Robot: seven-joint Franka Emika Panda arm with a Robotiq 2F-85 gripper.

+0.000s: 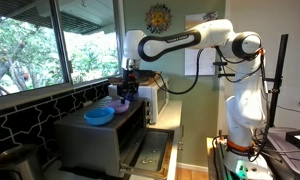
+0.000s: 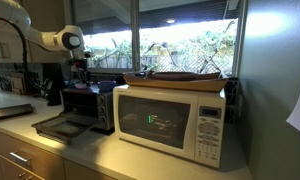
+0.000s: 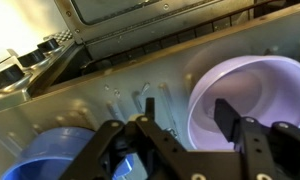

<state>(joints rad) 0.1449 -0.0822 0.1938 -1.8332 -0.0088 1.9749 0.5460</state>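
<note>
End effector: (image 3: 187, 112) half narrowed, jaws astride the lavender bowl's rim, one finger (image 3: 230, 115) inside and one outside, gaps showing on both sides.
Lavender bowl: (image 3: 260, 85) upright on top of the toaster oven (image 1: 90, 140).
Blue bowl: (image 3: 50, 155) near it on the same top.
Microwave: (image 2: 170, 122) beside the oven on the bench (image 2: 110, 160); green display too small to read.
</note>
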